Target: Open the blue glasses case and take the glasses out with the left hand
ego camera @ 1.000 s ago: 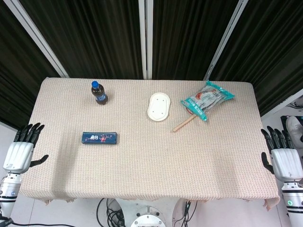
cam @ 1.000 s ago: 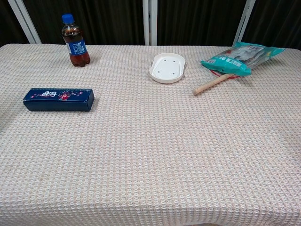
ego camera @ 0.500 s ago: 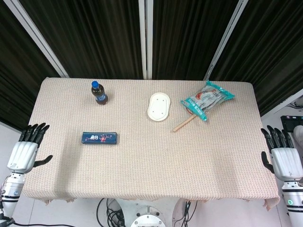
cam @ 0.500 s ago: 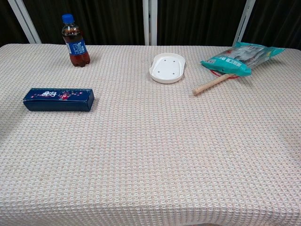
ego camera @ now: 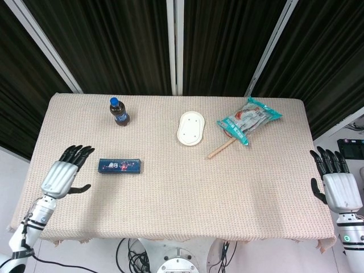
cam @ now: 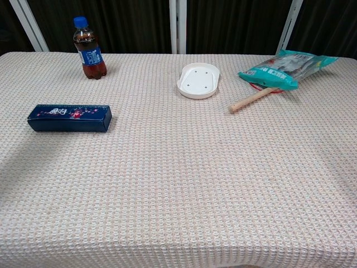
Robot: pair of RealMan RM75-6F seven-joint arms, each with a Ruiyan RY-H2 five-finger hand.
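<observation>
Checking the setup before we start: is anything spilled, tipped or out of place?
Nothing stands out. The blue glasses case lies flat and closed, the cola bottle stands upright and capped, and the snack bag looks sealed.

Bare tabletop (ego camera: 170, 199) is lying between the left robot hand (ego camera: 61, 176) and the blue glasses case (ego camera: 120, 165), with nothing blocking that short gap. The cola bottle (ego camera: 119, 111) is standing well behind the case. The white dish (ego camera: 191, 128), wooden stick (ego camera: 222, 148) and snack bag (ego camera: 248, 120) are being kept in the middle and to the right.
</observation>
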